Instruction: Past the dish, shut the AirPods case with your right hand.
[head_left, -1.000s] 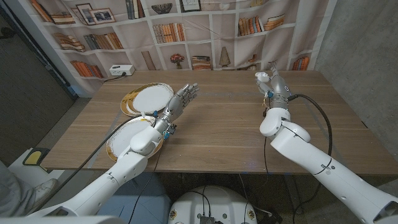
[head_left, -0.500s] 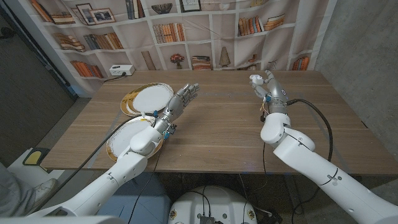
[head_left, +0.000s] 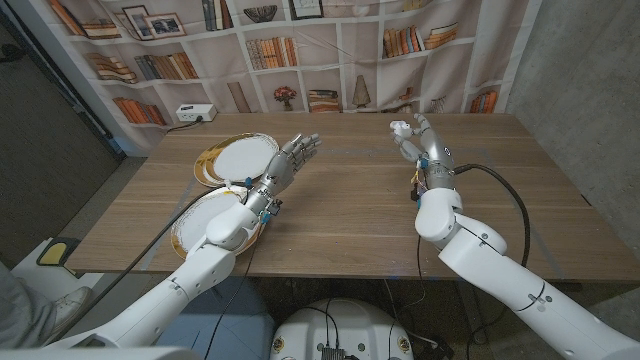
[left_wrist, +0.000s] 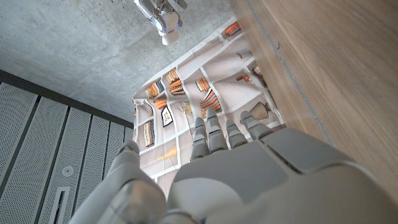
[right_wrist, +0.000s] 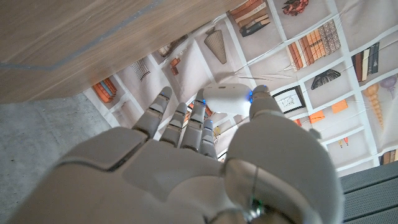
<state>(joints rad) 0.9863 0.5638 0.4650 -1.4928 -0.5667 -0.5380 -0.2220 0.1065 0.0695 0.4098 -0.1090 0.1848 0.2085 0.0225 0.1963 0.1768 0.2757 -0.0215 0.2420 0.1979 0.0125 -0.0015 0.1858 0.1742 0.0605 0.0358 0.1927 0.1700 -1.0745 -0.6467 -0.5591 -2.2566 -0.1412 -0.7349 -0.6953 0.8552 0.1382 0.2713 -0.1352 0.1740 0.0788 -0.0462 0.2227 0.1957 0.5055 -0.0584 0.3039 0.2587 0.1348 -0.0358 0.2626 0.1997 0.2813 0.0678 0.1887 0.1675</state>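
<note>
AirPods case (right_wrist: 227, 98) sits pinched in the right hand (head_left: 418, 139), a small white rounded shell caught between the thumb and the fingertips, lifted clear above the wooden table (head_left: 350, 200) at its far side. Held up like that, I'd guess the fingers can squeeze the lid down without the tabletop getting in the way; whether the lid is already down I cannot tell. From the right wrist view its long axis runs across the fingertips, from thumb towards the fingers. Well away to that hand's left, the left hand (head_left: 290, 157) waits with fingers spread and holding nothing, just beside two gold-rimmed plates (head_left: 235, 158), the nearer one (head_left: 190, 225) partly under its forearm.
</note>
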